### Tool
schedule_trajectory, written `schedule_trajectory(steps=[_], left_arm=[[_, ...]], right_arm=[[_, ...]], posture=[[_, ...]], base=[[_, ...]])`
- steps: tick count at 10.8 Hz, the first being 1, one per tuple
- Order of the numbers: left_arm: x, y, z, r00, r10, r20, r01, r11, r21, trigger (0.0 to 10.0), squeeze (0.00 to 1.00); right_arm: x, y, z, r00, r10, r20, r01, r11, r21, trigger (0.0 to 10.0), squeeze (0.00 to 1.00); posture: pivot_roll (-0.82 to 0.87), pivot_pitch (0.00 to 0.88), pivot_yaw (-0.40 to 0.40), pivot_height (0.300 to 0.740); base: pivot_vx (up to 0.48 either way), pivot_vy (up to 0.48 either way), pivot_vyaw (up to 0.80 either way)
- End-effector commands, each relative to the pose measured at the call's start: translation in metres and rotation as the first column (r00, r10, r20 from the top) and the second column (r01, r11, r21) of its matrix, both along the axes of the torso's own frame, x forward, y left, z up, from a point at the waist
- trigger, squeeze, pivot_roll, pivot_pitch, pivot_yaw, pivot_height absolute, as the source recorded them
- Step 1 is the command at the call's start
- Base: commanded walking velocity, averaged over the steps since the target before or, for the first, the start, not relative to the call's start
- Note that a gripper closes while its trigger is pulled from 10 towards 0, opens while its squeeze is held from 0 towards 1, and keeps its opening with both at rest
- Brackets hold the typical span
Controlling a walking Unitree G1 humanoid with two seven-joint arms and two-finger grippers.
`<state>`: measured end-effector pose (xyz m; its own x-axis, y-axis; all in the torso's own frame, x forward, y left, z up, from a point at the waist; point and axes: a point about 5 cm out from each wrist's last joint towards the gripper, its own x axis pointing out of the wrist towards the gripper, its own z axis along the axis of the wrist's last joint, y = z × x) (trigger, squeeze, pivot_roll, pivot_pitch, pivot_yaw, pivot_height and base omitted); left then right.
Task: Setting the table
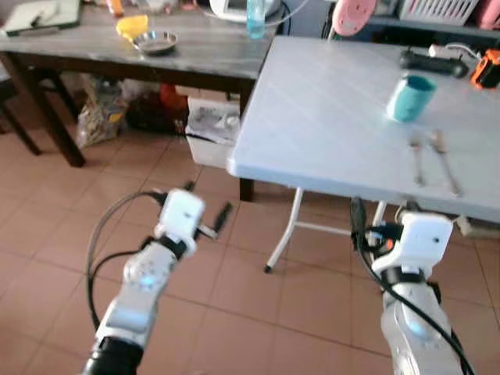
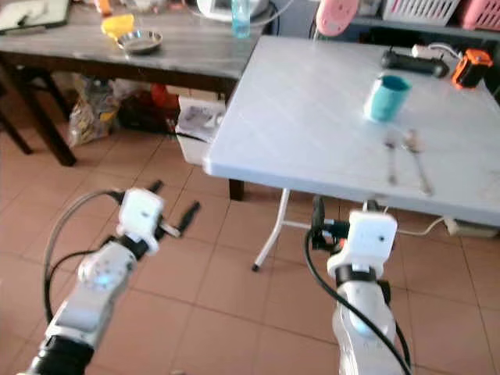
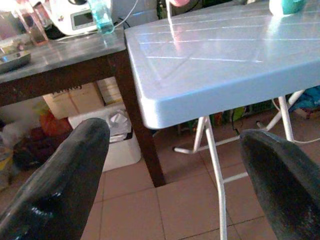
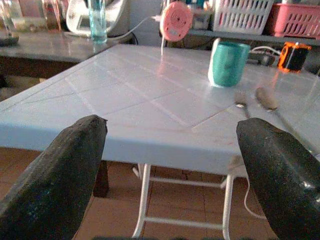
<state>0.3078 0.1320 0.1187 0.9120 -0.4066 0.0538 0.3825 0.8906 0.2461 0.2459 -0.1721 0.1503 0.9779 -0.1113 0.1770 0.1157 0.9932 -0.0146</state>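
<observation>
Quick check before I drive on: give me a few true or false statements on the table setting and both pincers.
1. The teal cup stands upright on the white table. True.
2. A fork and spoon lie side by side near the cup. True.
3. The right pincer holds the spoon. False: it is open, short of the table edge.
4. The metal bowl sits on the white table. False: it is on the dark table.
5. The left pincer is open. True.
</observation>
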Motion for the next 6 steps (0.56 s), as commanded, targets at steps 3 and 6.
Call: schedule_trajectory(steps=[3,6], left_arm=[[0.006,-0.017,0.003,0.999,-0.027,0.023,0.028,0.999,-0.020,10.0,0.00],[0.011,-0.023,0.008,0.999,0.010,0.049,-0.008,0.999,-0.052,10.0,0.00]], right_arm=[[0.002,-0.010,-0.001,0.999,-0.032,0.000,0.032,0.999,-0.004,10.0,0.48],[0.007,-0.012,0.010,0.999,-0.024,0.035,0.025,0.999,-0.033,10.0,0.48]], posture=[[0.10,0.092,0.011,0.740],[0.09,0.116,0.008,0.740]], base=[[0.000,-0.480,0.00],[0.000,-0.094,0.00]])
